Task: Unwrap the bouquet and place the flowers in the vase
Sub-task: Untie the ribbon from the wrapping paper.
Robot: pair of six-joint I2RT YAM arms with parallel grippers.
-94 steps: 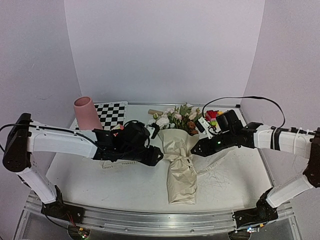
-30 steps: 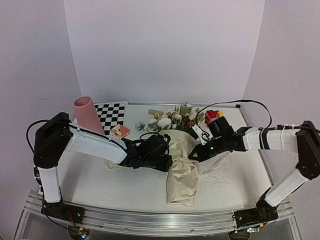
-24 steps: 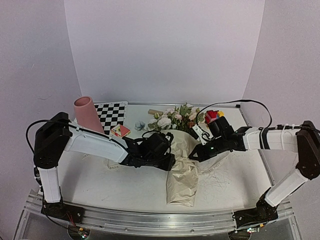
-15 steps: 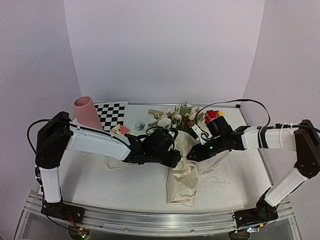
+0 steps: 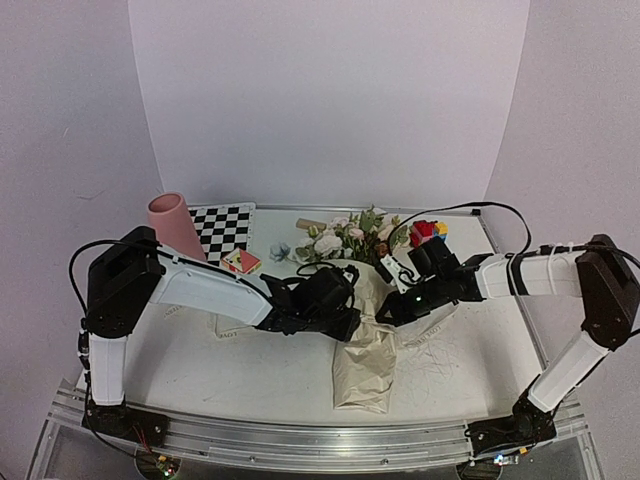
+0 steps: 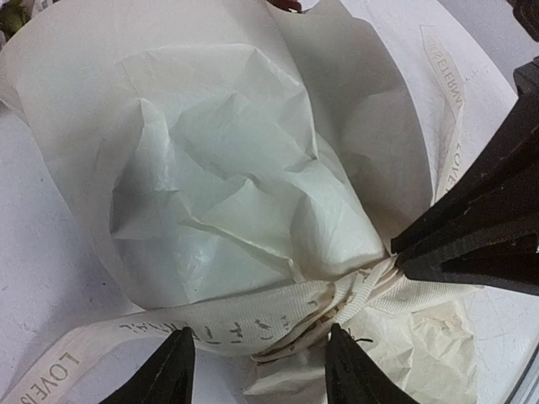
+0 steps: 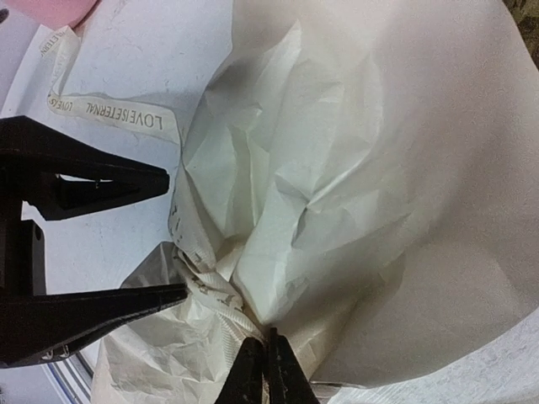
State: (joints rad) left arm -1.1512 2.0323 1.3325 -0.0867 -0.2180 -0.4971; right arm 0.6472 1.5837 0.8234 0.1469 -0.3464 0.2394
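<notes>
We see the bouquet (image 5: 362, 335) lying mid-table with its long axis running near to far: the flowers (image 5: 345, 238) at the far end, the paper-wrapped stems at the near end. A printed ribbon (image 6: 253, 324) cinches the waist, and everything turns on that knot. The left gripper (image 6: 259, 345) sits just left of it, jaws apart and straddling the ribbon without pinching. The right gripper (image 7: 262, 349) meets the knot from the right, jaws together at the tip; we cannot tell whether any ribbon is caught between them. Both are equally near. The vase (image 5: 175, 225) stands well apart at the far left.
</notes>
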